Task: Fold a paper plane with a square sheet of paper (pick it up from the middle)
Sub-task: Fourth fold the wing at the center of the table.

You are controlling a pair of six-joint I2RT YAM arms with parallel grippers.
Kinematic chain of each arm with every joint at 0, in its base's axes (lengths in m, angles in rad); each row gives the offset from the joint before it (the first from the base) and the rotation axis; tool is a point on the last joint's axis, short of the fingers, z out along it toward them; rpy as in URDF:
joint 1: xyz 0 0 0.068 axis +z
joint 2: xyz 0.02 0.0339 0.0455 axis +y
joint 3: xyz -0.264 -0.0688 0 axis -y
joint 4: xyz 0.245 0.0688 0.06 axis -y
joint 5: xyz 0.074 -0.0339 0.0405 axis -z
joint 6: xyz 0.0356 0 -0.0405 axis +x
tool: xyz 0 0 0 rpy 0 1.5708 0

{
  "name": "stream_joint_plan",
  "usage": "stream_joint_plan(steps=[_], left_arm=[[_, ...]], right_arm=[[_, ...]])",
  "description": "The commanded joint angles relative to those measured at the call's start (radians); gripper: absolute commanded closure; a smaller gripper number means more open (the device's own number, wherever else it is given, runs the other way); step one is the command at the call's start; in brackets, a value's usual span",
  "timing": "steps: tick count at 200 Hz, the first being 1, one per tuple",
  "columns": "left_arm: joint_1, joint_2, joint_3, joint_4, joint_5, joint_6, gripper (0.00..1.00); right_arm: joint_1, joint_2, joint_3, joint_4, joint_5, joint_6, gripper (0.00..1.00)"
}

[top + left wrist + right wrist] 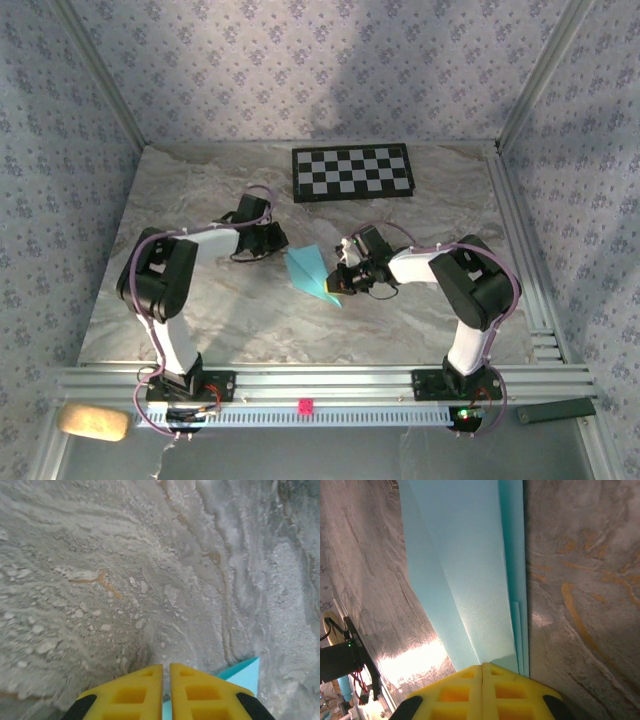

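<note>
Obs: right claw (482,669) together, clamped on the paper plane (470,575) at its folded edge. The left claw (166,667) is almost together at the plane's corner, grip unclear. Plane sits mid-worktop (200,330). Long folds are in and it is pointed, so probably only the wings and release remain.

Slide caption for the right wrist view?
Shut yellow right gripper pinching the folded light-blue paper plane, marble table behind.

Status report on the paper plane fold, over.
Right gripper shut on paper plane. Left gripper nearly shut at its corner, hold unclear. Checkerboard far back, nothing blocking.
</note>
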Motion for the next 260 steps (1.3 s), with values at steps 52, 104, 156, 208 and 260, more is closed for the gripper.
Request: stream_joint_plan(steps=[52,104,156,208,260], left_arm=[[-0.168,-0.09,-0.029,0.079,0.071,-0.072,0.87],[-0.227,-0.011,-0.12,0.202,0.086,-0.155,0.88],[-0.225,0.037,-0.141,0.131,-0.004,-0.107,0.9],[-0.224,0.04,-0.154,0.116,-0.008,-0.089,0.92],[-0.225,0.04,-0.142,0.11,-0.008,-0.086,0.92]], right_arm=[[-0.005,0.024,-0.041,-0.152,0.063,0.0,1.0],[-0.011,0.014,-0.043,-0.154,0.067,0.002,1.0],[-0.011,-0.024,-0.021,-0.137,0.031,0.016,1.0],[-0.001,-0.07,0.084,-0.188,-0.018,-0.017,1.0],[0.026,0.082,0.194,-0.196,-0.017,-0.012,1.0]])
